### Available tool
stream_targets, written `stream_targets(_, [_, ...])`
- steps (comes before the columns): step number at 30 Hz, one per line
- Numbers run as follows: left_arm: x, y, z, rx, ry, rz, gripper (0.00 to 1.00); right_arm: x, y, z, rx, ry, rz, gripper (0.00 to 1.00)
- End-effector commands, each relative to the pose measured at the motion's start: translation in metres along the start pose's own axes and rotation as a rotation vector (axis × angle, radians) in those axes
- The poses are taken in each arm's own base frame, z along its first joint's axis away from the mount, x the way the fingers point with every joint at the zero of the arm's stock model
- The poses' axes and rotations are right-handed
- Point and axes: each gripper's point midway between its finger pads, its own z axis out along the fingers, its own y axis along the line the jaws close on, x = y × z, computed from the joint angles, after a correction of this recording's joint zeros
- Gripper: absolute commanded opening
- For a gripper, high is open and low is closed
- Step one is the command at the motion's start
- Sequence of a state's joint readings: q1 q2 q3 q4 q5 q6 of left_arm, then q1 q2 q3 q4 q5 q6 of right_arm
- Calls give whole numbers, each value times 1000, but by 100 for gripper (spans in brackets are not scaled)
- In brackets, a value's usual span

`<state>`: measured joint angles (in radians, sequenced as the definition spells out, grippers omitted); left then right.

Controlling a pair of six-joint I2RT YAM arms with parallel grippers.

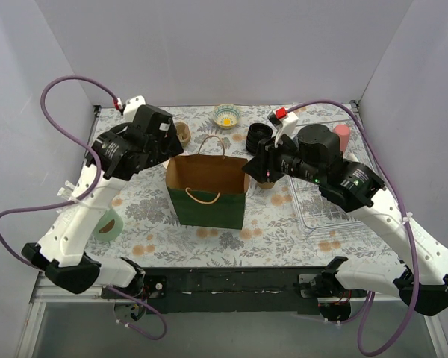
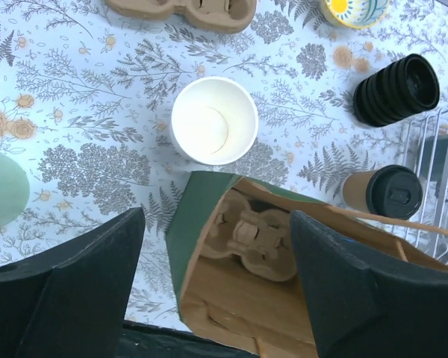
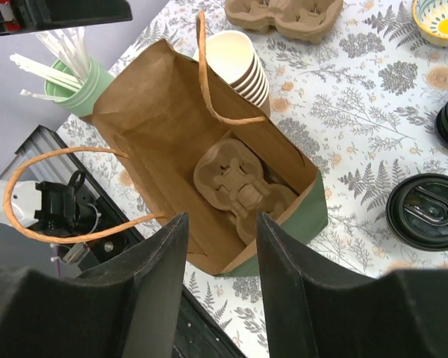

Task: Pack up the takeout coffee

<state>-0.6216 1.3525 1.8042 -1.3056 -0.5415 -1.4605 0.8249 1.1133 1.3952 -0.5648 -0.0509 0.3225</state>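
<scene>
The right gripper (image 3: 221,220) is hovering empty, jaws apart, over the open brown-and-green paper bag (image 3: 145,97), while the black-lidded brown paper takeout coffee (image 3: 427,210) is standing just beside it, likely best clasped below its lid and kept upright.

The paper bag (image 1: 207,195) stands mid-table with a cup carrier (image 3: 239,183) lying in its bottom. Just right of the bag stands the takeout coffee (image 2: 381,192), the wire rack (image 1: 317,209) further right. Close behind the bag's left corner is the stack of cups (image 2: 213,121), a second carrier (image 2: 187,9) beyond it. Behind the bag lie a bowl (image 1: 226,115) and, rightward, the stack of lids (image 2: 396,89). Left of it stands a straw holder (image 3: 78,82)
</scene>
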Motion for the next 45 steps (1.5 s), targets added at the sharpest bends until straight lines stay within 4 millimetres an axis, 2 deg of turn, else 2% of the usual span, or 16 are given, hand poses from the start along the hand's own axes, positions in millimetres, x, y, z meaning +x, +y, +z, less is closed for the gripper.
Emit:
stream_targets(1, [5,7,-17,103,-10,7,76,-9,3,-14,-2,-35,-16,49])
stream_targets(6, [27,-3,-1,172,47,13,67,0,-2,-13,18,-8,-8,49])
stream_targets(11, [54,15,20,107,100,39,63,1,-2,-15,22,-3,-18,48])
stream_targets(20, [42,6,40,162,50,69,59,11,-5,-10,17,16,-18,48])
stream_targets(23, [42,5,52,150,58,75,51,14,-5,-10,11,20,-31,47])
stream_targets(27, [44,-1,54,182,70,87,28,12,-8,-15,25,13,-62,48])
stream_targets(28, [47,-4,52,205,82,96,18,9,-9,-16,30,3,-70,47])
stream_targets(30, [47,-7,46,238,86,104,9,9,-9,-17,29,-4,-76,48])
stream_targets(31, [49,-9,41,260,98,106,1,8,-7,-17,19,-8,-73,48])
stream_targets(34, [40,-14,22,339,60,78,0,2,4,-21,-21,-1,-53,48])
stream_targets(36, [45,-19,4,460,33,79,0,-2,7,-23,-31,-7,-41,48])
stream_targets(37, [37,-25,-5,525,-24,76,0,-6,7,-24,-24,-28,-25,48])
stream_targets(38, [52,-23,-4,557,4,82,0,-10,8,-29,-23,-51,-23,49])
stream_targets(39, [50,-24,-23,633,-25,76,0,-16,9,-32,-25,-77,-17,49])
stream_targets(41, [60,-26,-30,709,-33,92,0,-25,9,-39,-13,-118,1,50])
stream_targets(45, [65,-26,-55,846,-97,115,0,-32,9,-44,-5,-139,-1,51])
